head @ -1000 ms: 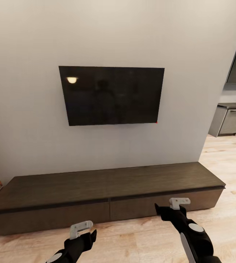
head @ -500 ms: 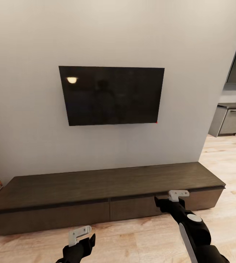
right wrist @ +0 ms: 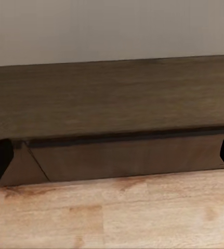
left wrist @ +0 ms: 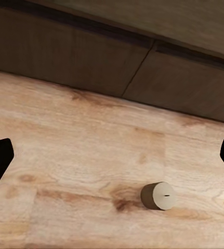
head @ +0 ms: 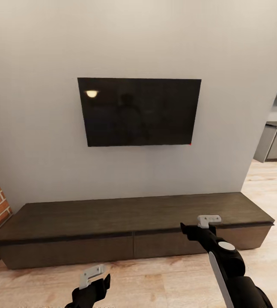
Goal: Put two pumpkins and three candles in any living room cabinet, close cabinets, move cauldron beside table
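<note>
A dark television point(head: 139, 111) hangs above the long, closed cabinet point(head: 129, 216). The right gripper point(head: 197, 226) hovers spread open at its right drawer; the left gripper point(head: 96, 278), also open, overlooks a candle point(left wrist: 158, 196) lying on the floor point(left wrist: 80, 155).

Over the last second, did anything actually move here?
Mostly the camera: the whole view slid, showing more brick at the left. The left hand sank lower in the head view, and the right hand edged up toward the long dark-brown wooden cabinet. Both drawers remain shut, both hands empty; the stubby tan candle lies on the floor.
</note>
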